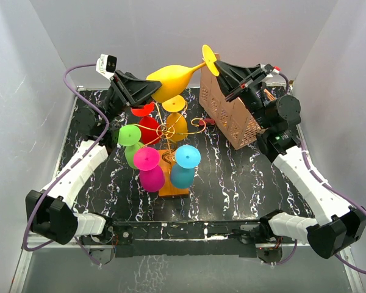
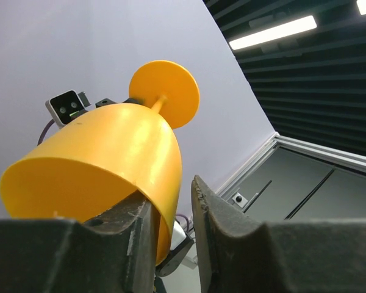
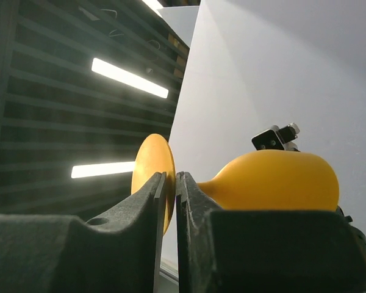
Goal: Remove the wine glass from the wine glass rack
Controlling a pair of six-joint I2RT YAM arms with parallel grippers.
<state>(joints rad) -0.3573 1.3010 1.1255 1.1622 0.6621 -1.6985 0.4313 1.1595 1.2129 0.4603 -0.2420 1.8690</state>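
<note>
Gold rack (image 1: 172, 190) stands mid worktop (image 1: 244, 183), with five glasses (image 1: 151, 178) hanging on it. Behind, one yellow glass (image 1: 171, 79) lies sideways in the air, off the rack. Left tool (image 1: 147, 91) sits around its bowl rim; I cannot tell if it pinches. Right tool (image 1: 222, 68) is clamped on its foot. One crate (image 1: 229, 116) sits at the far right, near the walls.

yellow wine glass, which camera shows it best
Top external: the yellow wine glass shows nearly whole, sideways, bowl to foot. Left wrist gives the bowl and foot from below, rim partly hidden. Right wrist gives the foot edge-on and part of the bowl.
</note>
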